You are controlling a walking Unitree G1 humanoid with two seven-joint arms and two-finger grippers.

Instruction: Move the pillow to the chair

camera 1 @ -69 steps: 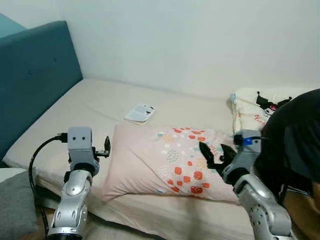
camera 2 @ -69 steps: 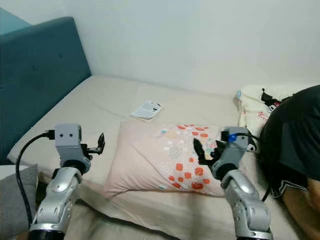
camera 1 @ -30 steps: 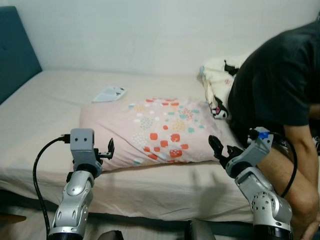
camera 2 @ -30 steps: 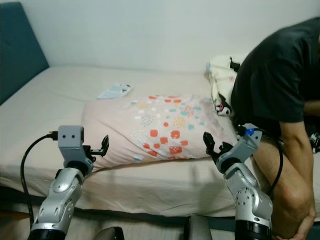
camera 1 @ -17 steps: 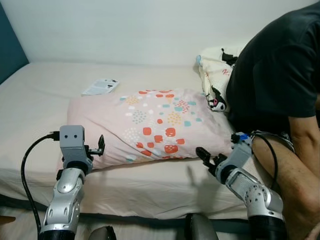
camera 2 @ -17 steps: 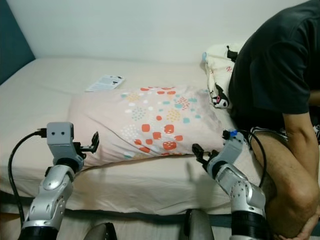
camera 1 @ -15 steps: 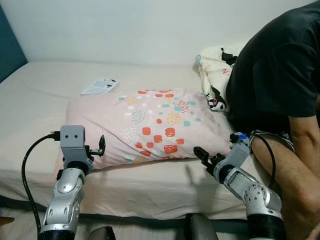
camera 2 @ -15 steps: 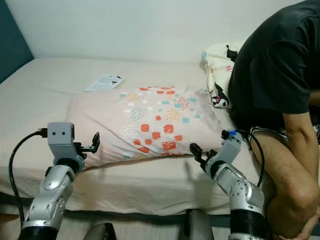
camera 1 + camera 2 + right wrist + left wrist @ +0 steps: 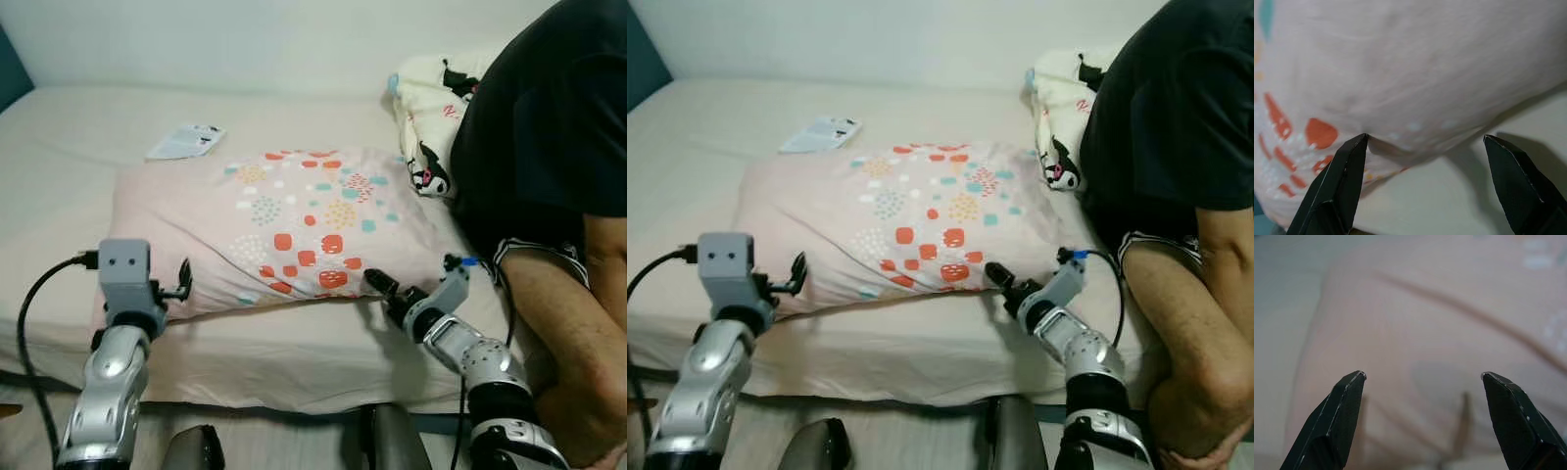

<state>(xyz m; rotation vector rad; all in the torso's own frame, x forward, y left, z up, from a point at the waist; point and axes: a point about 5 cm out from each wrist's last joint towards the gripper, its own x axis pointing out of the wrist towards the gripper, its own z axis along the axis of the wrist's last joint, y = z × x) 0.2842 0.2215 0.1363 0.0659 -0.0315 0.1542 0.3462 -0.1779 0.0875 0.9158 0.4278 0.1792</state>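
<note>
Open mattress (image 9: 294,352) along pillow (image 9: 284,230) near edge, free for both grippers. Right gripper (image 9: 377,286) spread at pillow front edge, left gripper (image 9: 183,279) spread at left corner. Person (image 9: 539,157) crowding right end, folded blanket (image 9: 426,117) just beside pillow. Leaflet (image 9: 184,141) beyond, close by.

The pillow (image 9: 284,230) is lying across the bed (image 9: 294,352), with a leaflet (image 9: 184,141) lying behind it to the left. The left gripper (image 9: 182,279) is sitting at its near left edge and the right gripper (image 9: 375,283) at its near right edge. A person (image 9: 549,147) is sitting on the bed to the right, a folded blanket (image 9: 431,117) lying between person and pillow.
</note>
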